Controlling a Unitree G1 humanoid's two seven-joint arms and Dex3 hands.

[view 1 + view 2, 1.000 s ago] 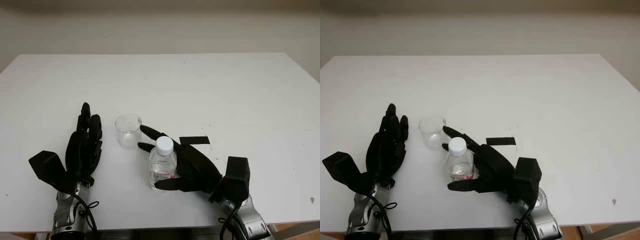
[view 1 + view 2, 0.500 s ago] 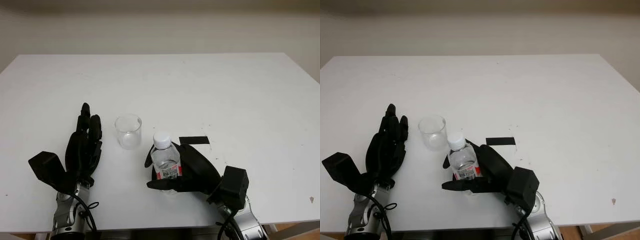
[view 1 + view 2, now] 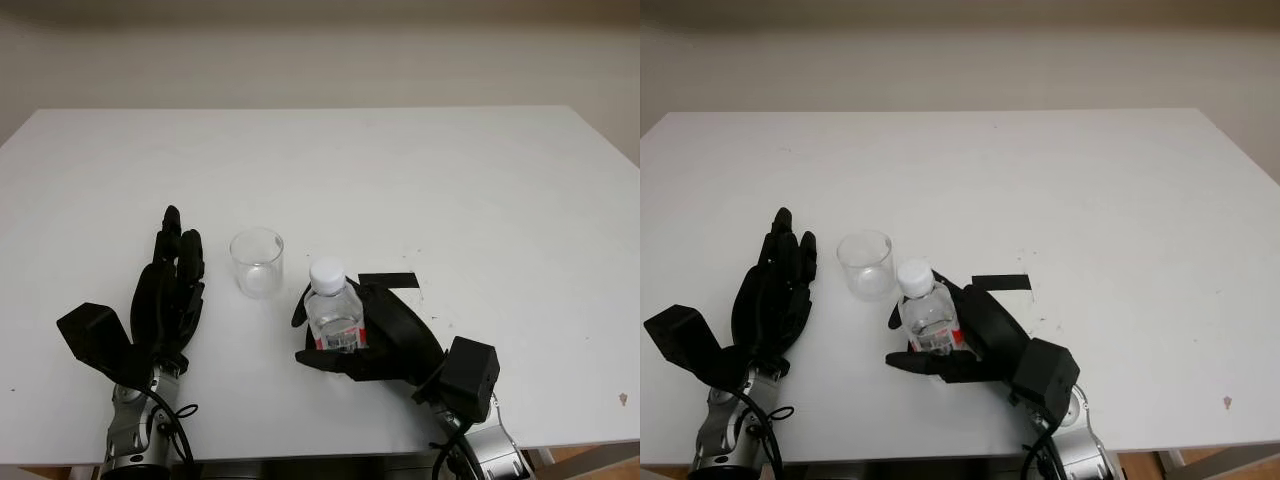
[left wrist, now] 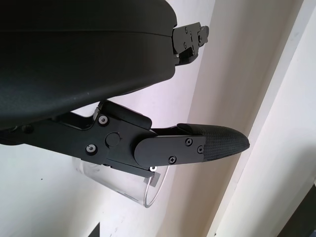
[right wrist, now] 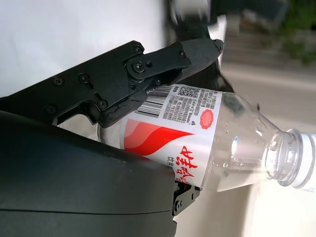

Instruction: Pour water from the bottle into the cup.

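Note:
A small clear water bottle [image 3: 333,312] with a white cap and a red and white label [image 5: 173,133] stands upright in my right hand [image 3: 345,335], which is shut on it near the table's front edge. Its cap is on. An empty clear plastic cup [image 3: 257,262] stands upright on the white table [image 3: 400,180], a little left of and beyond the bottle. My left hand [image 3: 172,285] is open at the front left, just left of the cup [image 4: 128,185], not touching it.
A short strip of black tape [image 3: 388,281] lies on the table right of the bottle, just beyond my right hand. The table runs wide and bare to the back and to the right.
My right hand closed its fingers around the bottle. The cup and left hand stayed put.

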